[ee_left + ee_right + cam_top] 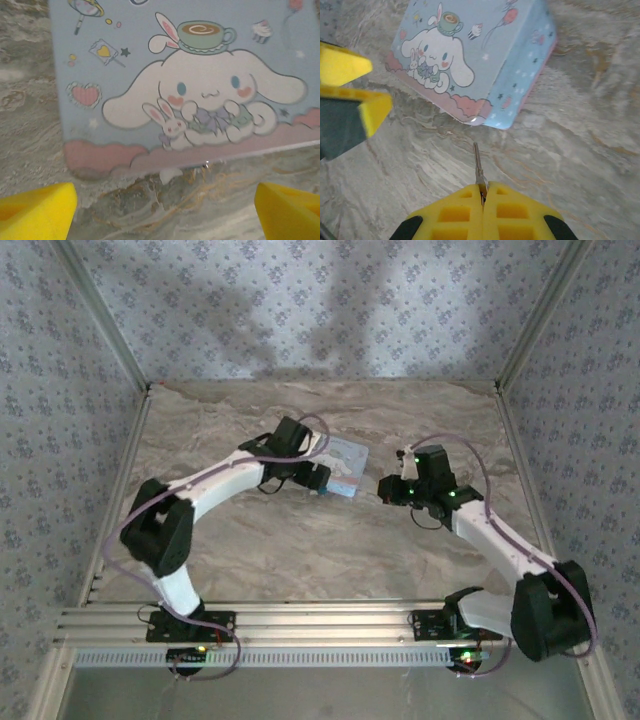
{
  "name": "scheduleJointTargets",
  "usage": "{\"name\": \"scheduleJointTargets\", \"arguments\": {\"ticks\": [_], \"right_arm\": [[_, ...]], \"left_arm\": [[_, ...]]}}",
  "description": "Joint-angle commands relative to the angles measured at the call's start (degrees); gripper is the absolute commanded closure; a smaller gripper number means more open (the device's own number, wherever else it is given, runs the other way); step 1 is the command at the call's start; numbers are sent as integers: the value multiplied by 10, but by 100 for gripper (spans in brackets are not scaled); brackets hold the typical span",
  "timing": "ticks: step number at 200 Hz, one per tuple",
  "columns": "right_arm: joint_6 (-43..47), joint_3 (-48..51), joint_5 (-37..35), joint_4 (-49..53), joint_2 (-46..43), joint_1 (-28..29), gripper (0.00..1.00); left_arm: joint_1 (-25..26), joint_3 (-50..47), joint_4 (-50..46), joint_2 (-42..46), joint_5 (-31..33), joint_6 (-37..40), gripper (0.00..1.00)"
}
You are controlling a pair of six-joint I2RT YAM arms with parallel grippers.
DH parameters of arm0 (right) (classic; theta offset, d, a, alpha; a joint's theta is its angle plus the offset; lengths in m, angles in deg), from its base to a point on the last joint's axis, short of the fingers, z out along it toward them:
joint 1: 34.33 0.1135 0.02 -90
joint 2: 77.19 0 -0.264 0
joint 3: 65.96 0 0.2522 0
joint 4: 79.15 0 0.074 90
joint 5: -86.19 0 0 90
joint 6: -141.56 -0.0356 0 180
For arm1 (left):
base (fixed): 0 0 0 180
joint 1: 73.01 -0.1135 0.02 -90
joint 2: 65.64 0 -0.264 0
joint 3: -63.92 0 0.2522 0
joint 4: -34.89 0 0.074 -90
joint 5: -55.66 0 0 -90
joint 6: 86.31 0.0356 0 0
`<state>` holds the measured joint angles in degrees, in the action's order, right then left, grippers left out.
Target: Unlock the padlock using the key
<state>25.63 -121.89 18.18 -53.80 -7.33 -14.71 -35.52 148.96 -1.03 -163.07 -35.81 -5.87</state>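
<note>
The right gripper (482,192) is clamped on the key (478,162), whose blade points at a corner of the tin (470,60). The left gripper (165,212) gapes wide and empty beside the tin, mid-worktop (300,550).

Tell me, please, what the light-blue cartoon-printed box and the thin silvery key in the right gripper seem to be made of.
Light-blue cartoon-printed box: likely printed metal, semi-gloss; its rounded corner catches a glint. Thin silvery key, pinched in the right gripper: bare metal, judging by its grey sheen.

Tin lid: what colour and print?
Light blue tin, white long-eared cartoon character, pink clouds along one edge. Clearest in the left wrist view.
</note>
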Motion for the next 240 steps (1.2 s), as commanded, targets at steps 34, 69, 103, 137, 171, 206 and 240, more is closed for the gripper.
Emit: {"name": "scheduleJointTargets", "arguments": {"ticks": [34,69,103,137,171,206,240], "right_arm": [[-3,-88,64,-110,132,18,99],[-17,-139,73,-142,216,29,99],[-20,-185,81,-155,283,33,99],[-20,-209,82,-162,322,35,99],[-11,-206,68,-145,331,37,99],[-12,-187,55,-124,333,39,99],[-25,-167,46,-103,329,47,99]], "left_arm": [[-1,-215,244,168,-78,-62,7],[0,-345,411,224,-76,-71,6],[-1,-338,363,223,-71,-67,6],[-1,-328,375,180,-109,-90,7],[-5,-332,437,127,-148,-117,11],[-15,-317,468,79,-175,-134,15],[-20,-304,487,44,-181,-131,20]]}}
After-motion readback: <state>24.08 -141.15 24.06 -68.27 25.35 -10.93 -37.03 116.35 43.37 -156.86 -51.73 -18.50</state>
